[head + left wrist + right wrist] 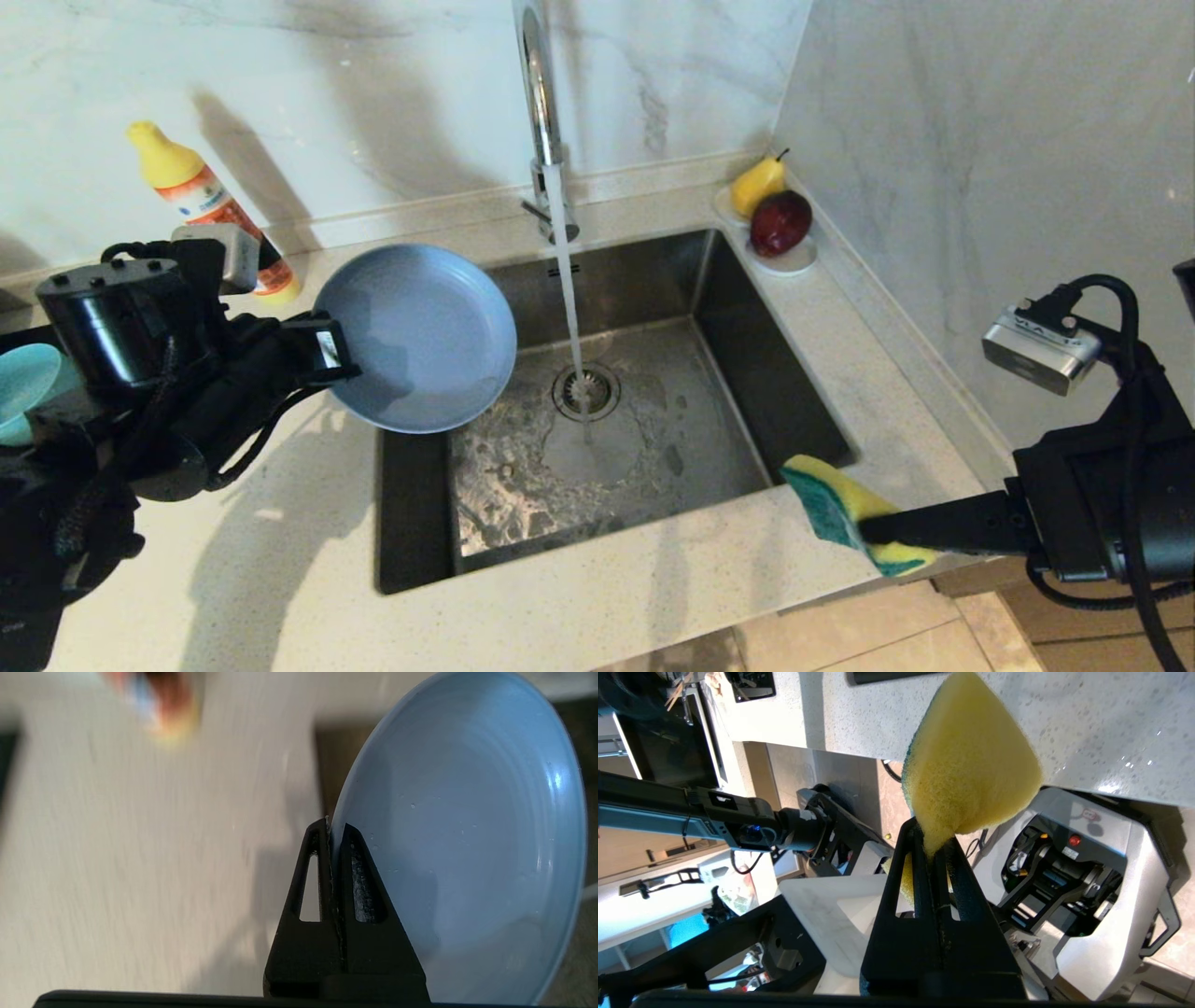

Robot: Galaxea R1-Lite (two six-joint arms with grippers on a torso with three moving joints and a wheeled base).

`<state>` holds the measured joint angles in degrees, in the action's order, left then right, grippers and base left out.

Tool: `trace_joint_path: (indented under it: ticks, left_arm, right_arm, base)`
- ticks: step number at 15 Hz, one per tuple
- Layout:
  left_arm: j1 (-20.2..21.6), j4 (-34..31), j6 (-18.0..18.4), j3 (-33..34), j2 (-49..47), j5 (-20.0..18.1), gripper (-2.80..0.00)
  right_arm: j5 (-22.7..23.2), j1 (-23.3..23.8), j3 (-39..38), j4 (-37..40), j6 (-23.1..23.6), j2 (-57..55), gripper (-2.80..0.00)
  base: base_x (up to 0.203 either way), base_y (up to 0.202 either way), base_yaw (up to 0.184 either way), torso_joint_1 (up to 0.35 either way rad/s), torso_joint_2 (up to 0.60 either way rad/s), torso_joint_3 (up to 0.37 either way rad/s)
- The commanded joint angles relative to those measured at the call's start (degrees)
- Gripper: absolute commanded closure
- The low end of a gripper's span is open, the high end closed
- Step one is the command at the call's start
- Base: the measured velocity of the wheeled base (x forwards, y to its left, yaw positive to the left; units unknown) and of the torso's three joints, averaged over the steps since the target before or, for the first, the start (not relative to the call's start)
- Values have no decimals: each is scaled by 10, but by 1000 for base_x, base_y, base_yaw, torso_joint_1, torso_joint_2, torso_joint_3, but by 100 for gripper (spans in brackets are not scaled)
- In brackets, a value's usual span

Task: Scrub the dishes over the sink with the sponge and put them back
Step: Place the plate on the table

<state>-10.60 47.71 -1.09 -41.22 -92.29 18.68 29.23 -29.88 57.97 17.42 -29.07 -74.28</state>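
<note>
My left gripper (329, 347) is shut on the rim of the grey-blue plate (420, 336), holding it tilted above the left edge of the sink (747, 373). The left wrist view shows the same plate (467, 835) pinched between the black fingers (364, 882), with my left gripper (332, 828) closed on its edge. My right gripper (864, 532) is shut on the sponge (831, 504), yellow with a green pad, at the sink's near right corner. My right gripper (933, 842) squeezes the yellow sponge (971, 765) in the right wrist view. A teal bowl (23, 383) peeks out at far left.
The chrome tap (540, 93) runs a stream of water onto the drain (586, 392). A yellow-capped bottle (201, 201) stands behind my left arm. A pear and a red fruit sit on a small white dish (794, 259) at the back right corner.
</note>
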Motion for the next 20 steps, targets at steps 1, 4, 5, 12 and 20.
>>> trace_joint_path:
  ticks: [1, 4, 5, 12, 20]
  left_arm:
    - [30, -213, -106, -72, 12, -2, 0]
    - [113, -414, -250, -181, 8, -53, 0]
    - [139, -478, -273, -212, 9, -82, 0]
    - [280, -639, -299, -288, 32, -140, 0]
    - [369, -499, -241, -199, -31, -206, 0]
  right_arm:
    - [3, 0, -8, 2, -2, 9, 0]
    - [2, 2, -8, 2, -2, 11, 0]
    - [2, 2, -8, 2, -2, 9, 0]
    - [4, 26, -7, 1, -1, -5, 0]
    - [4, 27, -6, 0, 0, -8, 0]
  base:
    - [0, 0, 0, 0, 0, 0]
    - [0, 0, 0, 0, 0, 0]
    - [0, 0, 0, 0, 0, 0]
    - [0, 0, 0, 0, 0, 0]
    - [0, 0, 0, 0, 0, 0]
